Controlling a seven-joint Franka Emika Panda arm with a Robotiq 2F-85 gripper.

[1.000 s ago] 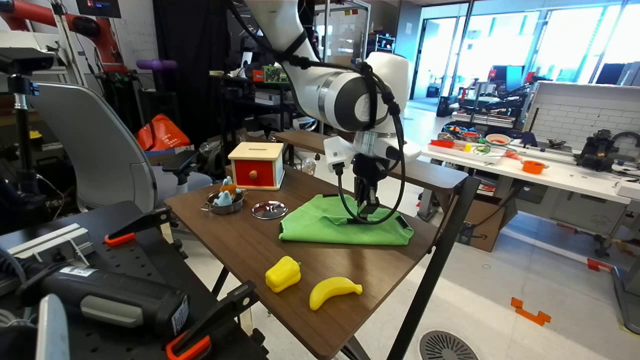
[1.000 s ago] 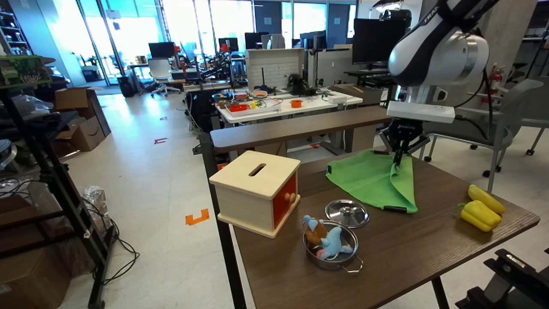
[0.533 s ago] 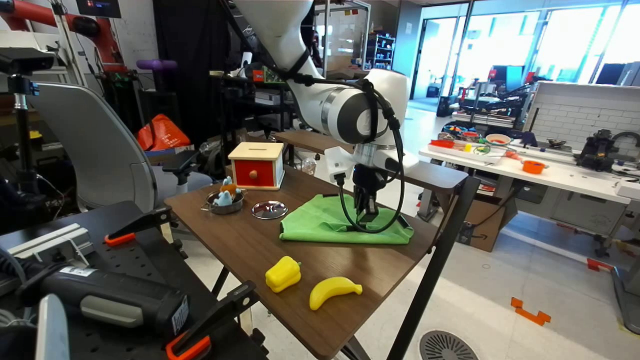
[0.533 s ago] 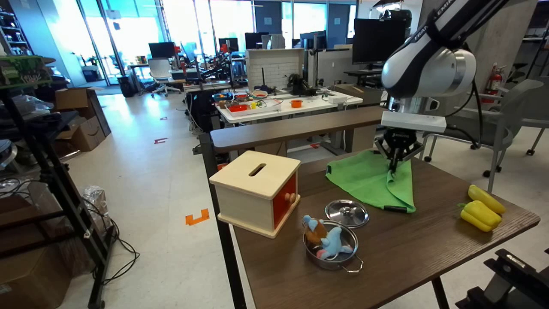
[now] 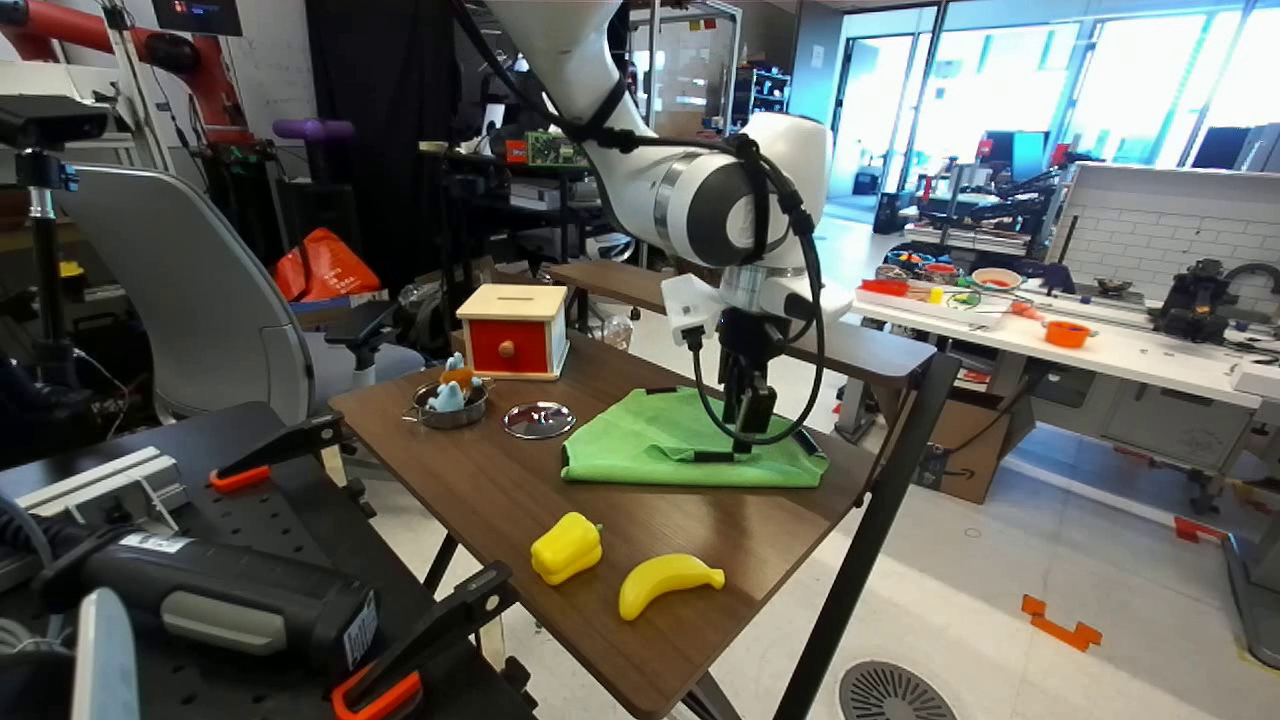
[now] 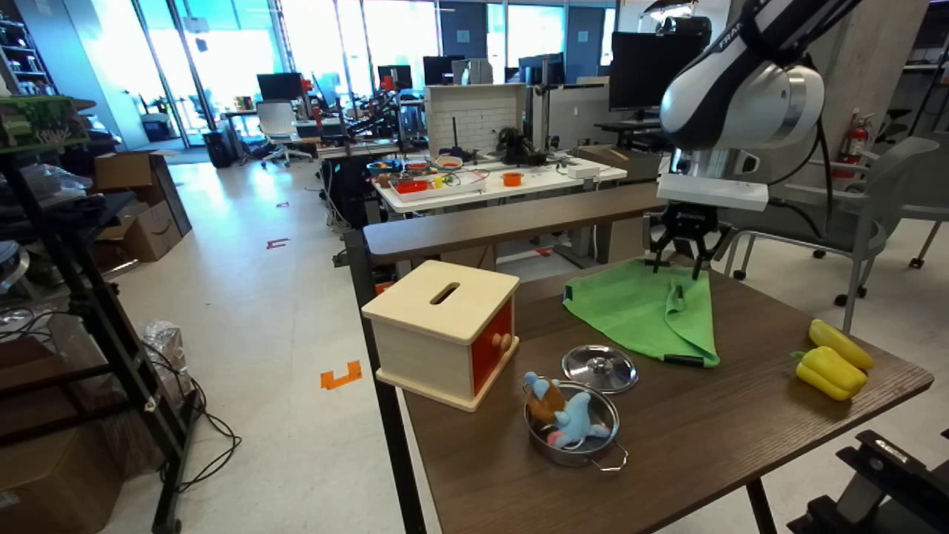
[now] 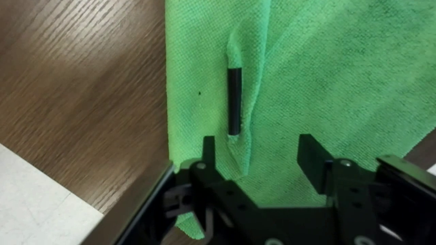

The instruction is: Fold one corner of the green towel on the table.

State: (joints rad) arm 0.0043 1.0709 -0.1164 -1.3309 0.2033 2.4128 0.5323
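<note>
The green towel lies on the brown table, its near side turned over. In the wrist view a folded-over corner with a black strip rests on top of the towel. My gripper is open, its fingers wide apart, with only towel showing behind the gap. An exterior view shows the gripper just above the cloth, behind the turned-over corner and apart from it. In an exterior view the gripper partly covers the towel.
Toward the table's near end lie a yellow pepper and a yellow banana. A metal lid, a pot with plush toys and a wooden box with a red drawer stand along another side.
My shut fingers went down onto the towel with its corner, then opened and rose off it. The corner now lies free on the cloth. Other objects have stayed put.
</note>
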